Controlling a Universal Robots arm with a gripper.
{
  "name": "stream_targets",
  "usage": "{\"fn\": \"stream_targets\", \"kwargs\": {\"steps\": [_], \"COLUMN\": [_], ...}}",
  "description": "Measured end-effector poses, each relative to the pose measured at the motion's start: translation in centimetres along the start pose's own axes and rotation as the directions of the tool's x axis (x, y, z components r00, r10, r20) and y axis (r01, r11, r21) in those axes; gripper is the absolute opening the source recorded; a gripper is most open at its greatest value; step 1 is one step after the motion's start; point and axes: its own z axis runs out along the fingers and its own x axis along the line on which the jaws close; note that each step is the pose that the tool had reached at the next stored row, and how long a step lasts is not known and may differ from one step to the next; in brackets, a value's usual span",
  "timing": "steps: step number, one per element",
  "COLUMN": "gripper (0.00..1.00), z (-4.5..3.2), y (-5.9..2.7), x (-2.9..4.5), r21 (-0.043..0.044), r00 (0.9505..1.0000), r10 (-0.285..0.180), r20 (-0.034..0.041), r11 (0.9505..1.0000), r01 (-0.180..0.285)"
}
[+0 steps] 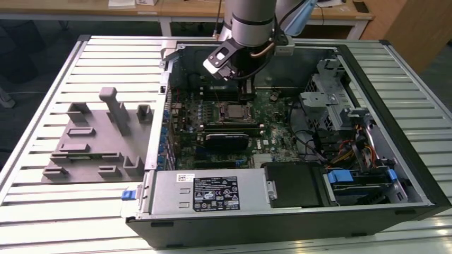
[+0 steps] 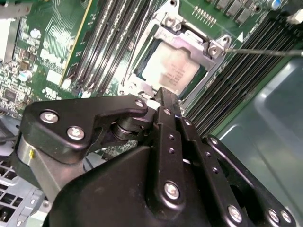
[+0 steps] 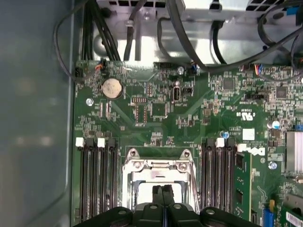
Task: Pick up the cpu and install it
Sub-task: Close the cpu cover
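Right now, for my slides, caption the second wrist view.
Tool over the cpu lying in the motherboard socket, memory slots either side.

We see the end effector [image 1: 246, 96] inside the open computer case [image 1: 282, 227] on the bench [image 1: 42, 84], a grey fixture block [image 1: 92, 148] beside the case.
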Motion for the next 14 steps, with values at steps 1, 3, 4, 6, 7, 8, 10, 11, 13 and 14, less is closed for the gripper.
{"fn": "stream_targets", "kwargs": {"steps": [1, 3, 4, 6, 7, 8, 10, 11, 13, 14], "gripper": [0.11, 0.11, 0.11, 0.11, 0.11, 0.11, 0.11, 0.11, 0.11, 0.11], "z": [0.06, 0.18, 0.24, 0.37, 0.43, 0.50, 0.50, 0.50, 0.51, 0.51], "y": [-0.17, -0.48, -0.65, -0.96, -1.09, -1.23, -1.23, -1.23, -1.24, -1.24], "x": [0.00, 0.00, 0.00, 0.00, -0.01, -0.01, -0.01, -0.01, -0.01, -0.01], "r21": [0.0000, 0.0000, 0.0000, 0.0000, 0.0001, 0.0000, 0.0001, 0.0001, 0.0001, 0.0001], "r00": [1.0000, 1.0000, 1.0000, 1.0000, 1.0000, 1.0000, 1.0000, 1.0000, 1.0000, 1.0000], "r10": [0.000, 0.001, 0.001, 0.001, 0.001, 0.001, 0.001, 0.001, 0.001, 0.000], "r20": [0.0000, 0.0000, 0.0001, 0.0000, 0.0001, 0.0002, 0.0003, 0.0002, 0.0001, 0.0001], "r11": [1.0000, 1.0000, 1.0000, 1.0000, 1.0000, 1.0000, 1.0000, 1.0000, 1.0000, 1.0000], "r01": [0.000, -0.001, -0.001, -0.001, -0.001, -0.001, -0.001, -0.001, -0.001, 0.000]}}
